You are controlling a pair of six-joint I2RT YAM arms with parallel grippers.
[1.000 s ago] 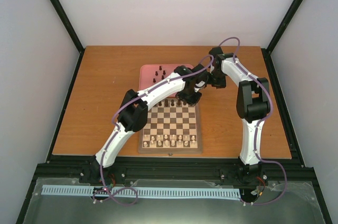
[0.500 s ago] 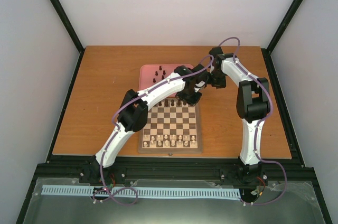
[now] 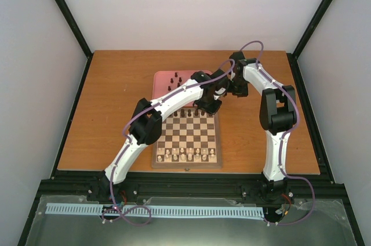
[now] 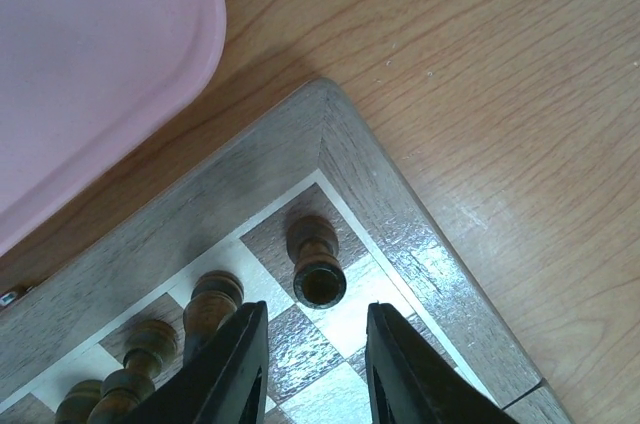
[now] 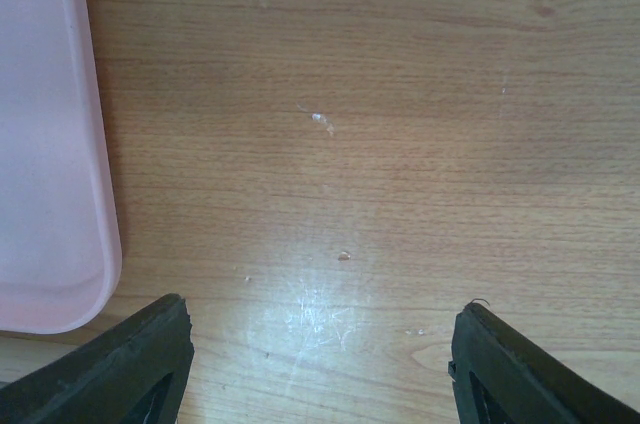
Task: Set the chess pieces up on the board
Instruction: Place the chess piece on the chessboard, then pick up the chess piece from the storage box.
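The left end effector (image 4: 316, 316) hung with jaws slightly parted, gripping nothing, just short of a dark chess piece (image 4: 318, 269) upright on the far right corner square of the board (image 4: 300, 134), which lay by the near edge of the worktop (image 5: 350, 94). The right end effector (image 5: 320, 329) stood spread wide beside the pink tray (image 5: 45, 144)

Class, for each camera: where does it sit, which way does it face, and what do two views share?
Top external: high behind the robot, looking down at chessboard; both arms show.
Left wrist: looks down at chessboard corner; left end effector shows.
Right wrist: looks down at tabletop; right end effector shows.
Shared: pink tray.
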